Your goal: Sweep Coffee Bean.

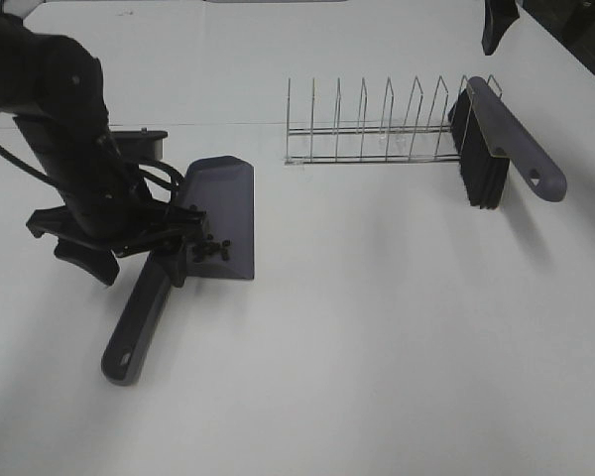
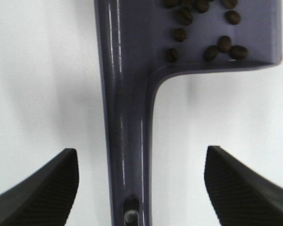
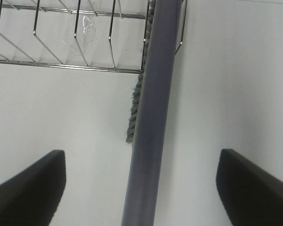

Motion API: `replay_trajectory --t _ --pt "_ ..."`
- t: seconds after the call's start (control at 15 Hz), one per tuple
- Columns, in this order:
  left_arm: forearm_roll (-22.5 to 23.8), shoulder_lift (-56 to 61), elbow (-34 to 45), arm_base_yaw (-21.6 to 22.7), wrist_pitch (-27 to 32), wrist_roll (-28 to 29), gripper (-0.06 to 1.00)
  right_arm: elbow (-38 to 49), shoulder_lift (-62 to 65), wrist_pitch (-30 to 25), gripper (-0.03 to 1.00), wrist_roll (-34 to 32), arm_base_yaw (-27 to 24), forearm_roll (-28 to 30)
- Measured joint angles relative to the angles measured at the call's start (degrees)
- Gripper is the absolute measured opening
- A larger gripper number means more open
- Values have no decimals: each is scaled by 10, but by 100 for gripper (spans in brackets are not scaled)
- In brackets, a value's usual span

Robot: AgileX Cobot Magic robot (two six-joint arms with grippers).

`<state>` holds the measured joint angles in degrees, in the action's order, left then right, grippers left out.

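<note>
The grey dustpan (image 1: 221, 208) lies on the white table at the left, its handle (image 1: 134, 332) pointing to the front. Several coffee beans (image 1: 210, 251) lie inside it near the handle end; they also show in the left wrist view (image 2: 198, 28). My left gripper (image 1: 149, 248) hangs over the top of the handle. In the left wrist view it (image 2: 141, 162) is open, one finger on each side of the handle (image 2: 127, 141), not touching it. The grey brush (image 1: 501, 139) with black bristles leans on the wire rack. My right gripper (image 3: 141, 165) is open above the brush handle (image 3: 148, 141).
A wire dish rack (image 1: 377, 124) stands at the back centre, with the brush at its right end. The left arm and its cables (image 1: 59, 129) cover the table's left side. Only a tip of the right arm (image 1: 498, 25) shows at the top right.
</note>
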<state>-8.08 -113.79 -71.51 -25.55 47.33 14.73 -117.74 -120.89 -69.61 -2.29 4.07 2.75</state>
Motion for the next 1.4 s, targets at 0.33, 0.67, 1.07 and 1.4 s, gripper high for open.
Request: replay_trajectory --t 0.33,0.67,1.07,1.4 --pt "63 219 0 0 112 2 67 191 144 -1 73 1 0 -10" --pt "94 379 3 0 218 5 68 414 333 18 73 1 0 -37" --pt "100 634 229 0 226 5 68 677 598 34 73 7 0 -41" --pt "93 885 407 0 186 -31 68 858 876 70 73 31 0 -41"
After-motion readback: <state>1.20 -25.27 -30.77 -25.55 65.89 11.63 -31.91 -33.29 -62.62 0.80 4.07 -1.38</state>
